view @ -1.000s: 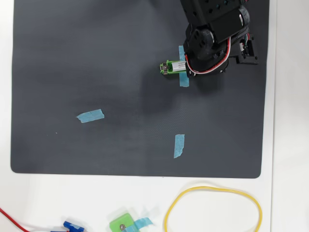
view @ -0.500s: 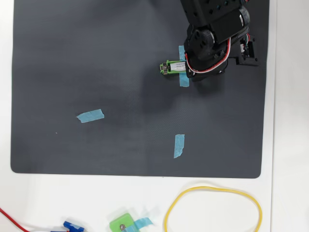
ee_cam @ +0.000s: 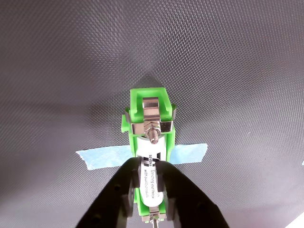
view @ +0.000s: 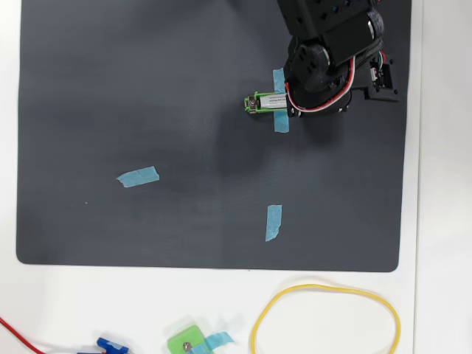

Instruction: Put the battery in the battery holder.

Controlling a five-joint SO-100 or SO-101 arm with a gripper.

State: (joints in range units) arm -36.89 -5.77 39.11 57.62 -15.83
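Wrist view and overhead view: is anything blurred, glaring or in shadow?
Wrist view: the battery text and holder are sharp, the metal clip shines slightly, and the hand is dark and a little soft. Overhead view: even light, a faint shadow on the mat below the arm, and the battery is too small to read.

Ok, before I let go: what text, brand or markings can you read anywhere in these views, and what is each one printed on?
"SEVEN" (uncertain, small print): black brand word on the battery, read in the wrist view.
A second printed line runs beside it on the battery: too small and blurred to read.
Battery holder, blue tape, gripper: no text visible.
Overhead view: the battery print is too small to read.
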